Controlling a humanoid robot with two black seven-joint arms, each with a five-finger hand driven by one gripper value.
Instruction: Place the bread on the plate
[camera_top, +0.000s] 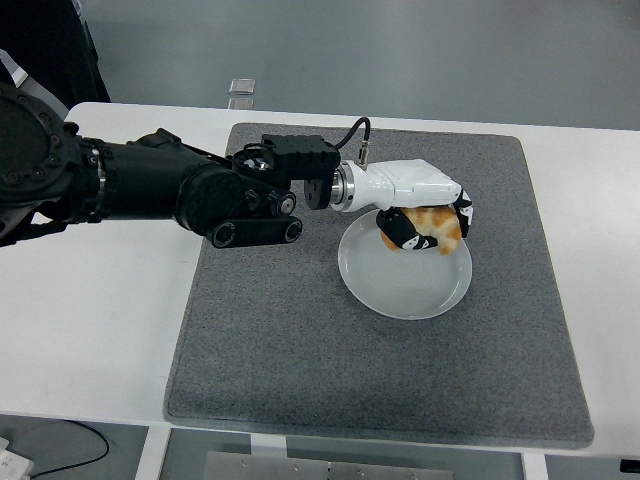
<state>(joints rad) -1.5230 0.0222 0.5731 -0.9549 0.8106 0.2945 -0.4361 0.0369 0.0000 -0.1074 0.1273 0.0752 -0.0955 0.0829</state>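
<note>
Golden-brown bread (436, 224) sits in the grip of the left hand (420, 212), whose white back covers its top while black-tipped fingers (400, 230) curl under and around it. Only the bread's lower and right parts show; the rest is hidden by the palm. Directly below the hand is the pale plate (400, 285), and the bread hangs over the plate's far half; whether it touches the plate cannot be told, since the fingers block the underside. The plate's far rim is covered by the hand. Under the plate lies a grey mat (290, 340), on a white table (90, 320). Behind the hand, the black arm (150, 190) runs to the left edge, where it is cut off. A small clear thing (241, 88) stands beyond the mat, too small to make out.
</note>
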